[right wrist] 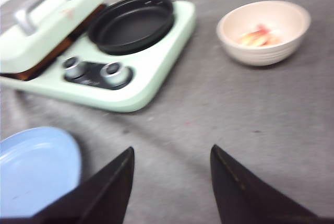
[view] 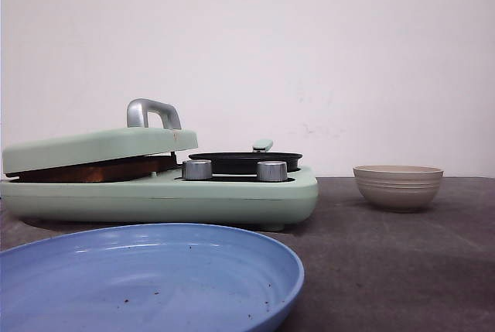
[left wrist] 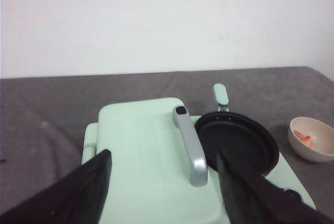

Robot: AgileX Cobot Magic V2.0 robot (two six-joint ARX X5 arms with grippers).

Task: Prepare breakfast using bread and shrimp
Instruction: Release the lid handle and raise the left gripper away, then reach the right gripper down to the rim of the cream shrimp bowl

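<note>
A mint green breakfast maker (view: 162,193) is seen at the middle left of the front view, and its flat lid (view: 100,148) is held a little bit up at the front. A brown strip is seen in the gap under the lid, and this is judged to be the bread (view: 97,171), put there so it can be toasted. The silver handle (left wrist: 191,148) on top of the lid is seen in the middle of the left wrist view, between the two dark fingers of the left gripper (left wrist: 163,182), which are spread wide apart and hold nothing; they seem to be lined up over the handle so the lid can be lifted. A small black pan (right wrist: 131,22) is set in the other half of the maker and nothing is in it. The shrimp (right wrist: 257,36) are kept in the beige bowl (right wrist: 263,31) at the upper right of the right wrist view, well apart from the pan. The right gripper (right wrist: 172,182) is held over bare grey table (right wrist: 235,109), its fingers apart and empty. A blue plate (view: 147,278) is waiting at the lower left of the front view, likely for the finished food.
</note>
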